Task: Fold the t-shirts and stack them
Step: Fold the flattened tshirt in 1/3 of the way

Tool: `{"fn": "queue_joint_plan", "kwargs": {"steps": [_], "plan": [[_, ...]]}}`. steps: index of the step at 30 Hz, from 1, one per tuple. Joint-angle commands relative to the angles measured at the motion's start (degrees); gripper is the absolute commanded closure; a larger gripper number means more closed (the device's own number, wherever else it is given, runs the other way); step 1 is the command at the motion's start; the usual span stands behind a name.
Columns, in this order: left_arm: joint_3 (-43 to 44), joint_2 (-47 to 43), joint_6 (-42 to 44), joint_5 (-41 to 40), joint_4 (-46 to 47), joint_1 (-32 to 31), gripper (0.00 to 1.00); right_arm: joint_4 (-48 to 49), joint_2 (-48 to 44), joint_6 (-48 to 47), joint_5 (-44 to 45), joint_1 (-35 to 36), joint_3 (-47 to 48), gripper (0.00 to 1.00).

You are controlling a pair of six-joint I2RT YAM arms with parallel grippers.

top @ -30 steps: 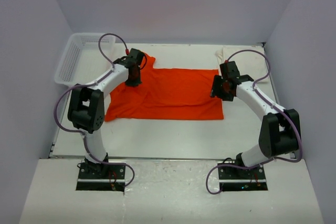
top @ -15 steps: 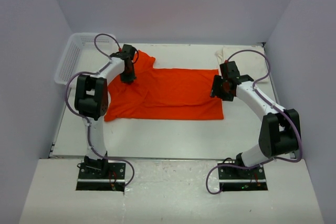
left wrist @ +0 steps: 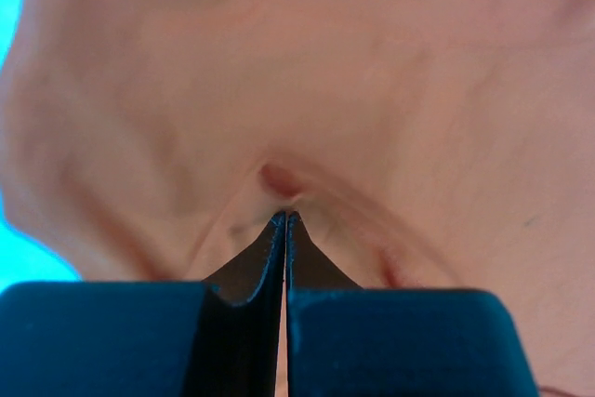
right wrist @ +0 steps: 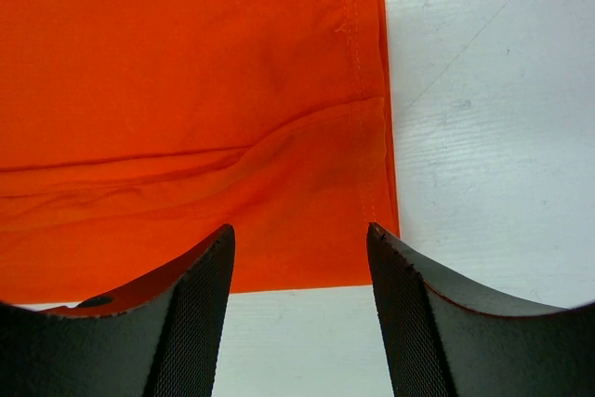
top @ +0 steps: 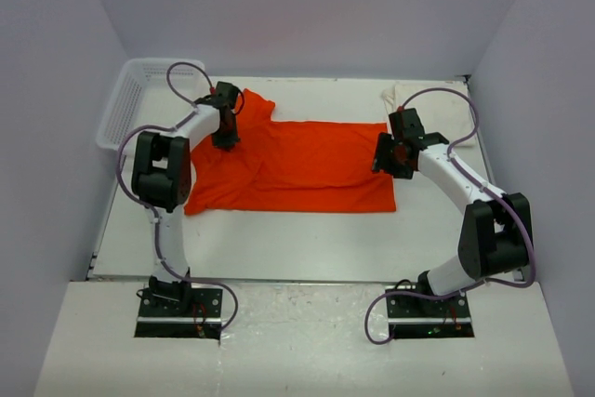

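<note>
Top external view: left claw (top: 226, 139), pinched shut on the orange shirt (top: 307, 169) spread across the bench (top: 307, 239), has tugged slightly left; right claw (top: 390, 163) hovers open over the hem. Folding looks barely begun.

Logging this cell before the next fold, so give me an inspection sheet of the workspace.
Surface: white table, faint scuffs near the shirt's hem.
Job's things: orange-red t-shirt spread mid-table; cream-white t-shirt at the far right corner.
Clutter: white lattice basket at far left.
Hands: left hand shut, pinching orange cloth; right hand open over the shirt's right hem, holding nothing.
Cables: purple cables hanging in loose loops.
Surroundings: plain walls on three sides.
</note>
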Motion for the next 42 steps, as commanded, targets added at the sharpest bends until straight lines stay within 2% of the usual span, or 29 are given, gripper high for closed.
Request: {"fn": "queue_joint_plan", "kwargs": {"steps": [1, 3, 4, 5, 7, 10, 16, 19, 20, 22, 24, 26, 28, 30, 31, 37, 42], "plan": [[-4.7, -8.8, 0.3, -6.4, 3.6, 0.3, 1.00, 1.3, -1.0, -0.8, -0.8, 0.6, 0.2, 0.40], [-8.7, -15.6, -0.6, -8.9, 5.4, 0.2, 0.99, 1.4, -1.3, -0.8, -0.9, 0.8, 0.1, 0.40], [-10.1, -20.4, -0.6, -9.3, 6.0, 0.2, 0.93, 1.5, -1.4, -0.8, -1.0, 0.9, 0.1, 0.40], [-11.3, -22.7, -1.3, -10.0, 6.6, 0.2, 0.79, 1.6, -1.4, -0.7, -1.1, 1.0, 0.1, 0.40], [-14.8, -29.3, -2.2, -11.2, 6.6, 0.2, 0.69, 1.7, -1.3, -0.5, -1.1, 1.1, -0.1, 0.40], [-18.6, -36.5, -3.7, -10.0, 4.2, 0.2, 0.64, -0.1, -0.1, 1.8, -0.1, 1.1, 0.4, 0.39], [-27.9, -44.7, -6.8, 0.0, 0.9, 1.7, 0.64, 2.2, -1.2, 3.9, -5.6, 1.4, -3.5, 0.42], [-32.7, -45.9, -7.6, 8.1, 1.8, 4.9, 0.41, 4.0, -3.3, 4.6, -7.6, 2.9, -5.9, 0.41], [-35.7, -46.2, -7.7, 13.7, 2.4, 6.3, 0.40, 4.5, -4.5, 4.7, -8.4, 4.2, -6.3, 0.41], [-38.8, -46.2, -8.4, 19.1, 4.3, 11.6, 0.39, 5.1, -5.5, 5.2, -9.1, 5.4, -6.6, 0.41], [-43.8, -45.7, -9.1, 26.2, 5.2, 17.4, 0.40, 5.4, -6.3, 5.7, -8.9, 7.4, -6.1, 0.54], [-44.7, -45.5, -9.4, 26.8, 5.1, 19.3, 0.40, 5.5, -6.3, 6.0, -8.7, 7.9, -6.0, 0.63], [-44.3, -45.5, -9.2, 24.6, 3.4, 19.9, 0.37, 6.2, -5.9, 5.9, -9.1, 8.3, -5.7, 0.66], [-44.2, -46.5, -9.7, 21.4, 2.4, 20.0, 0.34, 7.2, -4.6, 5.7, -10.0, 9.1, -5.5, 0.53], [-44.3, -46.9, -9.9, 21.2, 2.2, 20.0, 0.33, 7.4, -4.1, 5.7, -10.2, 9.4, -5.3, 0.52], [-44.1, -48.4, -9.9, 17.3, 0.0, 20.2, 0.34, 8.3, -1.9, 4.9, -10.0, 10.1, -5.1, 0.52], [-45.8, -49.3, -10.5, 12.6, -0.5, 20.4, 0.41, 9.7, -2.5, 5.4, -11.6, 10.7, -6.9, 0.54]]}}
